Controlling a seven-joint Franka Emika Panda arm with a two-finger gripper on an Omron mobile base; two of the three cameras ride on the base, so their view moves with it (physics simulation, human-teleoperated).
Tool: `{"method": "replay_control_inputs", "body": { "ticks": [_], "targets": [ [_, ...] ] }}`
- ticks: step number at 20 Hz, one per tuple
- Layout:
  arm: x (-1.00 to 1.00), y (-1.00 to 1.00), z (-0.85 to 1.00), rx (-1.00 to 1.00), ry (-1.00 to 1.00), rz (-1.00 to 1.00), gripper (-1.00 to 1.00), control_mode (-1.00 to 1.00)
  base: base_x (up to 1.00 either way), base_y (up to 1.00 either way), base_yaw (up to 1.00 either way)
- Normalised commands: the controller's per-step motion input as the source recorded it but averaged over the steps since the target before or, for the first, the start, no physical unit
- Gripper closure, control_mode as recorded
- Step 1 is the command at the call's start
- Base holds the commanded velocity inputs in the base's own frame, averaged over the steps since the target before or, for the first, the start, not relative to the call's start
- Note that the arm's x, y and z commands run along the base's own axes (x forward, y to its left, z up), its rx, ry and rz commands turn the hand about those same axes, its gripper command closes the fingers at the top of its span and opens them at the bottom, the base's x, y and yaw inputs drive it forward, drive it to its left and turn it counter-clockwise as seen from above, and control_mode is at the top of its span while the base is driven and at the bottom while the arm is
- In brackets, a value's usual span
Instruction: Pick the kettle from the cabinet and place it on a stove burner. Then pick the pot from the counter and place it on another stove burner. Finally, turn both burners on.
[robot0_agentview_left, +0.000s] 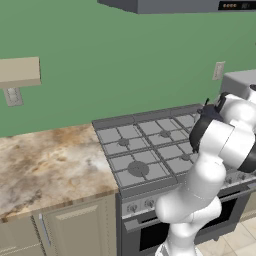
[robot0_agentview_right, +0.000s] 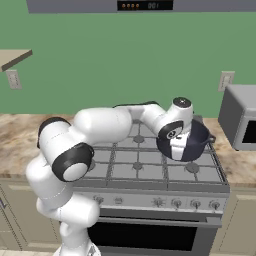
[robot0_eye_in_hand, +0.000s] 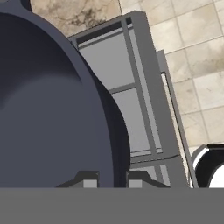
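My gripper (robot0_agentview_right: 176, 144) is shut on the near rim of the dark navy pot (robot0_agentview_right: 197, 142), which hangs just above the right-hand grates of the grey stove (robot0_agentview_right: 130, 170). In the hand view the pot (robot0_eye_in_hand: 48, 113) is a large dark curve on the left, its rim pinched between my gripper's (robot0_eye_in_hand: 112, 181) tips. From the left base view the pot (robot0_agentview_left: 207, 113) peeks out behind my arm. Burner caps (robot0_agentview_left: 138, 169) under the left and middle grates stand bare. The cabinet's beige shelf board (robot0_agentview_left: 20, 71) hangs on the wall at left. The kettle is hidden.
Marbled counter (robot0_agentview_left: 50, 160) runs left of the stove and counter (robot0_agentview_right: 240, 162) continues on its right under a grey microwave (robot0_agentview_right: 241, 117). Knobs (robot0_agentview_right: 160, 202) line the stove's front panel. A range hood (robot0_agentview_right: 145, 5) hangs overhead. Tiled floor (robot0_eye_in_hand: 197, 65) lies below.
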Motion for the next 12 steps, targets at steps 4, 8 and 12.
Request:
{"method": "replay_control_inputs", "body": {
  "ticks": [4, 8, 12],
  "targets": [
    [0.07, 0.16, 0.07, 0.0, -0.01, 0.0, 1.0, -1.0, 0.0, 0.0, 0.0],
    [0.19, 0.34, 0.07, 0.0, 0.0, 0.01, 1.0, -1.0, 0.0, 0.0, 0.0],
    [0.25, 0.38, 0.02, 0.0, 0.0, 0.03, 1.0, -1.0, 0.0, 0.0, 0.0]
  ]
}}
